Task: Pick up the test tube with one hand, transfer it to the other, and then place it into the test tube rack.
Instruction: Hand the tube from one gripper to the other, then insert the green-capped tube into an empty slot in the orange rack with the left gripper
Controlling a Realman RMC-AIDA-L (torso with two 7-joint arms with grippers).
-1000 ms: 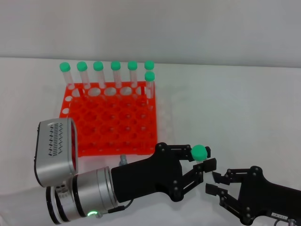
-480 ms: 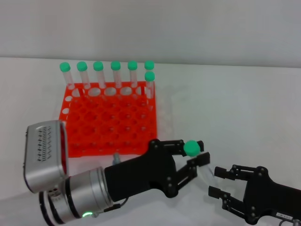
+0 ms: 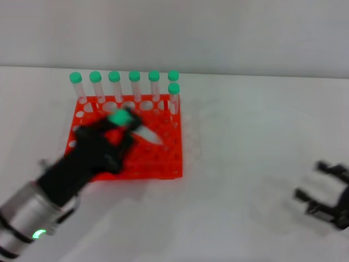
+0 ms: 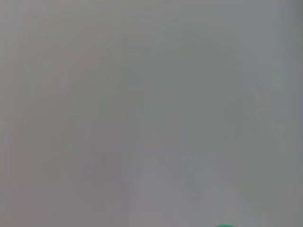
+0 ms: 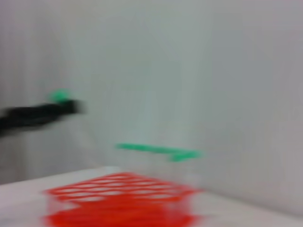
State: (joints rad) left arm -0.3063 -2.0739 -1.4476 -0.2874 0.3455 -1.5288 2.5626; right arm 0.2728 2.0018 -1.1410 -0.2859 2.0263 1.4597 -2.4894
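Over the rack (image 3: 128, 136), left of centre in my head view, my left gripper (image 3: 112, 134) holds the tube (image 3: 133, 126) near its green cap (image 3: 121, 118), fingers closed around it. I see the tube tilted, its tip pointing right and down above the rack's middle holes. Seven other tubes (image 3: 134, 86) stand upright along the rack's far edge, the last one just in front at the right corner. At the lower right edge my right gripper (image 3: 327, 191) hangs over the table (image 3: 251, 125) with fingers spread, holding nothing, well apart from the rack.
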